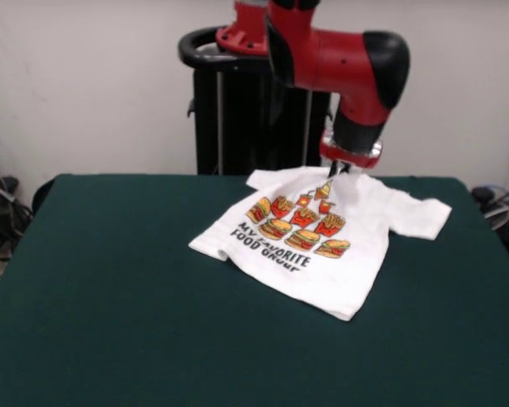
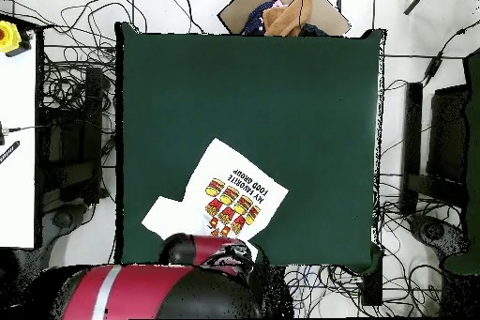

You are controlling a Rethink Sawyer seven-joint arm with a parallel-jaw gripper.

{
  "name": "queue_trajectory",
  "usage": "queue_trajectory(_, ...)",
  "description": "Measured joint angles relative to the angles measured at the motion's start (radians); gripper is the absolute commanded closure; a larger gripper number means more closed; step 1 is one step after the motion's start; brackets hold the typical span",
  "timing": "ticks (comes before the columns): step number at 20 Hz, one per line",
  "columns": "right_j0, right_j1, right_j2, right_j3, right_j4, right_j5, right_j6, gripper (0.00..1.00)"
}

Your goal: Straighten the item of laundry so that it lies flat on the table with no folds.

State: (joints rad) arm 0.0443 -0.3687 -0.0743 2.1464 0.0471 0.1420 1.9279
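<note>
Small white burger-printed T-shirt [image 1: 318,233], mostly flat at upper right on dark green felt desk [image 1: 110,297], collar tented beneath the gripper [image 1: 339,170], whose opening cannot be told.

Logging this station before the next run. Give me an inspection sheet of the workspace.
Surface: dark green table, bare apart from the shirt.
Job's things: white printed T-shirt on the robot's side of the table, print up, its top edge lifted at the gripper; not flat, one sleeve spread out.
Clutter: nothing seen on the table.
Grippers: gripper down at the shirt's collar; open or shut cannot be told.
Cables: many cables on the floor around the table.
Surroundings: black pedestal, white wall, cardboard box beyond the far edge.
</note>
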Motion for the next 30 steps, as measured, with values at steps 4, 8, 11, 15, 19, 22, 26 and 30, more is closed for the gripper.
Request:
queue_trajectory(4,0.009,-0.027,-0.002,-0.002,0.002,0.026,0.0,1.0)
queue_trajectory(8,-0.017,-0.079,-0.002,-0.002,0.0,0.088,0.0,1.0)
queue_trajectory(11,-0.038,-0.112,-0.008,-0.004,-0.01,0.138,0.0,1.0)
queue_trajectory(15,-0.064,-0.151,-0.016,-0.009,-0.029,0.193,0.0,1.0)
queue_trajectory(19,-0.088,-0.188,-0.033,-0.014,-0.052,0.239,0.0,1.0)
queue_trajectory(22,-0.139,-0.229,-0.04,-0.02,-0.072,0.282,0.0,1.0)
queue_trajectory(26,-0.196,-0.244,-0.04,-0.039,-0.076,0.286,0.0,1.0)
queue_trajectory(30,-0.245,-0.23,-0.039,-0.08,-0.076,0.277,0.0,1.0)
